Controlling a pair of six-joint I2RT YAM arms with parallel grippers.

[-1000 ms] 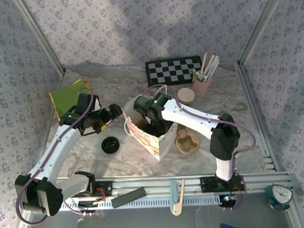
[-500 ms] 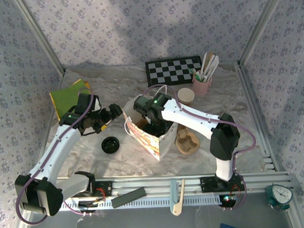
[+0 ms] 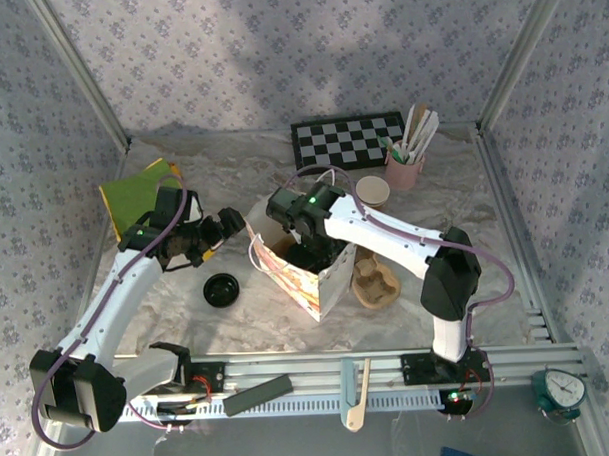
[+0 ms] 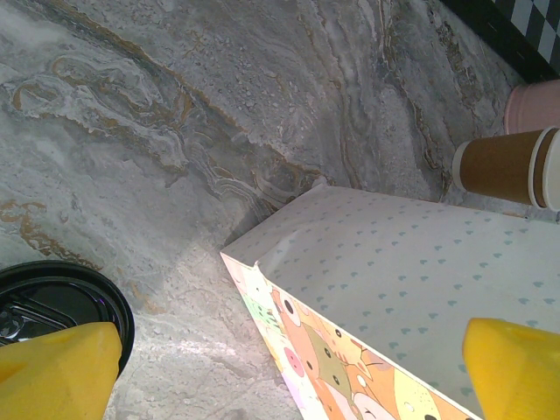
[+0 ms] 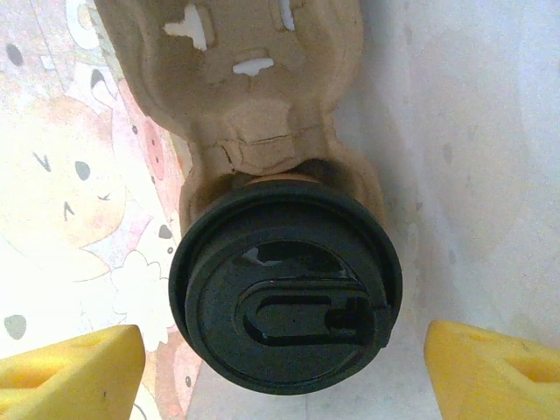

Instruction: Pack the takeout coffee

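The takeout coffee (image 5: 284,293) stands inside the patterned paper bag (image 3: 306,276), its black lid facing up, seated in a brown pulp tray (image 5: 236,79). My right gripper (image 5: 284,354) hangs open just above it inside the bag (image 5: 79,201), with one yellow finger on each side of the lid and neither touching it. In the top view the right gripper (image 3: 310,250) reaches down into the bag's mouth. My left gripper (image 3: 217,231) is open beside the bag's left wall (image 4: 394,262), holding nothing.
A loose black lid (image 3: 223,289) lies on the table left of the bag. An unlidded kraft cup (image 3: 372,192) and a pink cup of stirrers (image 3: 405,169) stand behind the bag. Another pulp tray (image 3: 374,284) lies to its right. A checkerboard (image 3: 347,141) is at the back.
The right wrist has shifted very slightly over the bag. The left arm has not moved.
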